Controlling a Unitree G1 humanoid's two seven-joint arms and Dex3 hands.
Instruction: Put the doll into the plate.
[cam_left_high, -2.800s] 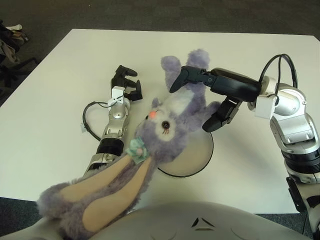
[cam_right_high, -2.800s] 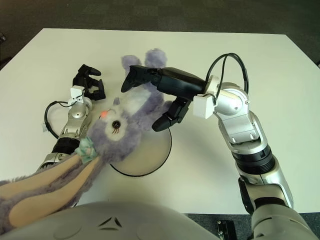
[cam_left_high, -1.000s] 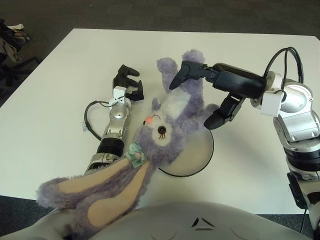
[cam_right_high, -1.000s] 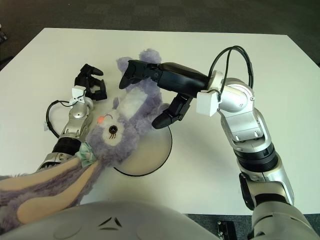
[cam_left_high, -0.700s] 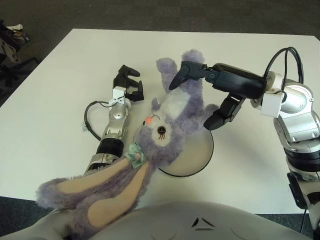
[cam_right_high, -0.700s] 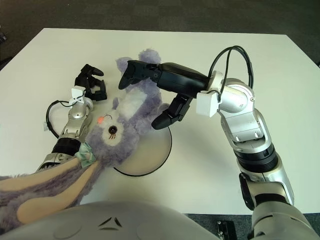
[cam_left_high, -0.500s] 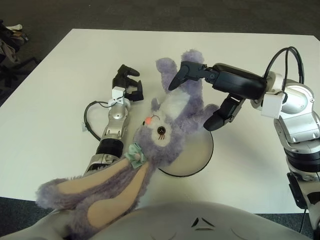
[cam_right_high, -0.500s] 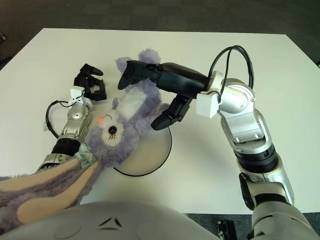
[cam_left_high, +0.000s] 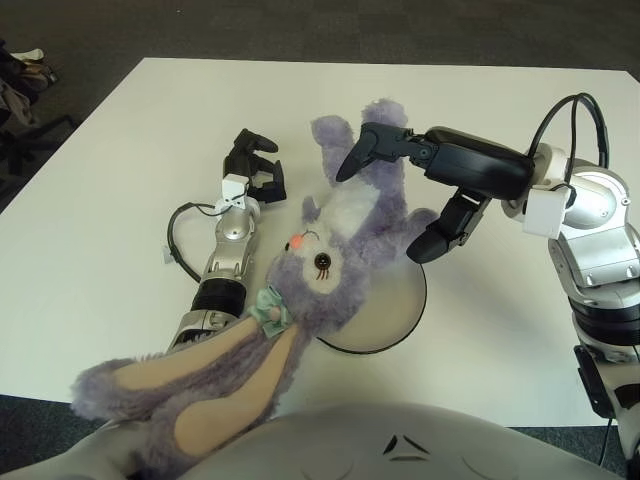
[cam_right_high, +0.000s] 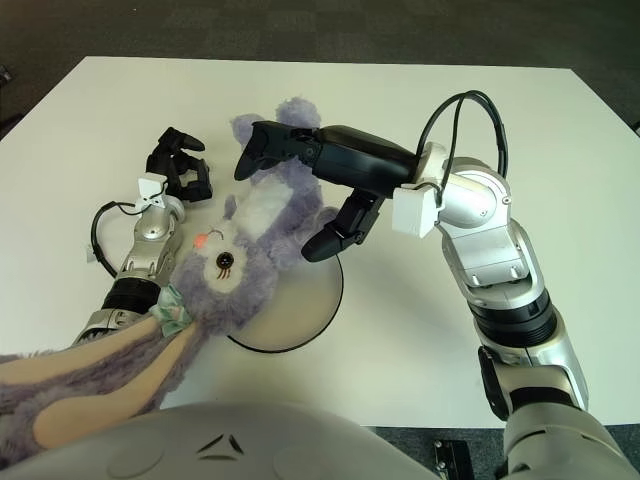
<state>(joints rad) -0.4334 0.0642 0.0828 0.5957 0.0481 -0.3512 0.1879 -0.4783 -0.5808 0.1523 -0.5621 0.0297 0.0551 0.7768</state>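
The purple rabbit doll lies across the left rim of the round plate, near the desk's front edge; its long ears overhang that edge toward the robot. The right hand brackets the doll's legs, fingers spread, one over the top and one at the right side; firm grip cannot be confirmed. The left hand shows left of the doll, fingers curled, empty. The plate's right half is uncovered; the far and right desk margins are open.
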